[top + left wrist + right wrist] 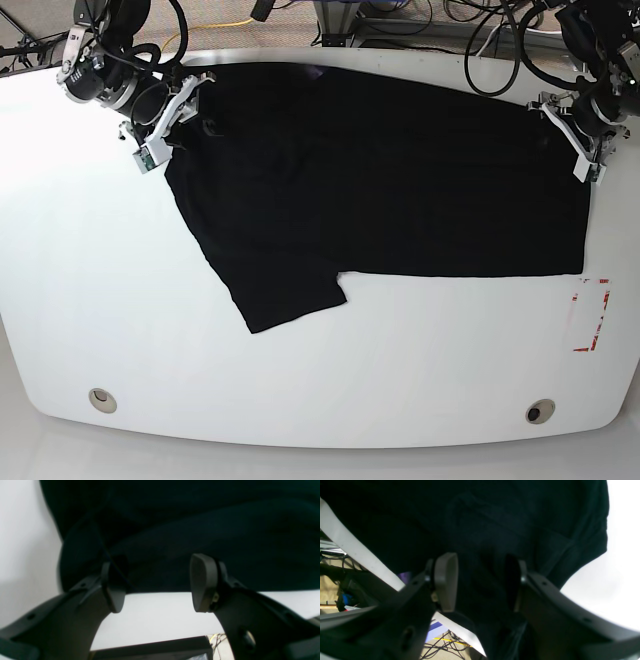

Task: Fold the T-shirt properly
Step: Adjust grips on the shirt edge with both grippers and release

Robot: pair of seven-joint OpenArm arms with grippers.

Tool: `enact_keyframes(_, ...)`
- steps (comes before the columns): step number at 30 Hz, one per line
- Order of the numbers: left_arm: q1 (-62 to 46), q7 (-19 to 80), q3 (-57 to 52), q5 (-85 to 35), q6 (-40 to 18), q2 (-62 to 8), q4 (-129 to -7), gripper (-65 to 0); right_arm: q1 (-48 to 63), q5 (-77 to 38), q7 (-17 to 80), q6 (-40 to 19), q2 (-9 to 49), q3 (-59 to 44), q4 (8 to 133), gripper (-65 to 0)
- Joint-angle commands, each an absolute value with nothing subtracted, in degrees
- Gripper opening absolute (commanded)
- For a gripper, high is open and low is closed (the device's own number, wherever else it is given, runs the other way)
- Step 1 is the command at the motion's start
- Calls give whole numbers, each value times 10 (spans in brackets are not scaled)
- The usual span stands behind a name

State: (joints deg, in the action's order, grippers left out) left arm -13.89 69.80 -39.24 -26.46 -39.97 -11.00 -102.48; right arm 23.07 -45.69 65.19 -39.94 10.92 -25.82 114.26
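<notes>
From where I stand, the right gripper [163, 128] sits at the far left of the white table [90, 280], up near the back edge, at the shoulder corner of the black T-shirt [400, 170]. Its own camera shows the two fingers [446, 581] set apart with dark cloth lying between them and beyond them; whether they actually pinch a fold there I cannot tell — the fabric is too dark to read. Past the table's edge in that view lie loose cables [440, 647] on the floor.

The shirt lies spread flat across the back half of the table, reaching from that left corner almost to the right edge. It shows only plain black, with no print in sight. One sleeve [280, 285] points out toward the front left, lying at a slant, and the long lower edge runs straight across to the right.

At the far right the left gripper [578, 140] is moving above the shirt's upper right corner. Its fingers [203, 582] stand wide apart — the shirt's straight edge runs across just behind them, bare white table shows in the gap, and nothing is held. Near that corner, toward the front, a small red mark [588, 318] sits on the tabletop, apart from the cloth.
</notes>
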Motion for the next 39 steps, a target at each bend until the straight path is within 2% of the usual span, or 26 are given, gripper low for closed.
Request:
enact_keyframes(1, -116, 678, -397, -254, -400, -123, -1006, -285, 225, -468, 641, -400, 115, -261, 1133, -423)
enact_keyframes(5, -101, 650, -397, -223, -400, -138, -970, -285, 224, -468, 641, -400, 117, -261, 1093, -542)
enact_keyframes(7, -100, 647, -397, -221, -400, -145, -960, -285, 225, -472, 641, -400, 116, -260, 1086, -571)
enact_keyframes(19, -100, 647, -396, -217, -400, -145, -996, -285, 257, -465, 637, -400, 102, -187, 1109, -575)
enact_keyframes(25, -100, 641, -396, -217, -400, -145, -947, -285, 247, -404, 636, -400, 98, -186, 1049, -575)
enact_keyframes(29, -103, 601, -396, -216, -400, -146, -904, -285, 243, -371, 632, -400, 102, -187, 1025, -575)
enact_keyframes(39, -113, 585, -396, -217, -400, -161, -852, -285, 242, -354, 600, -400, 164, -188, 974, -575)
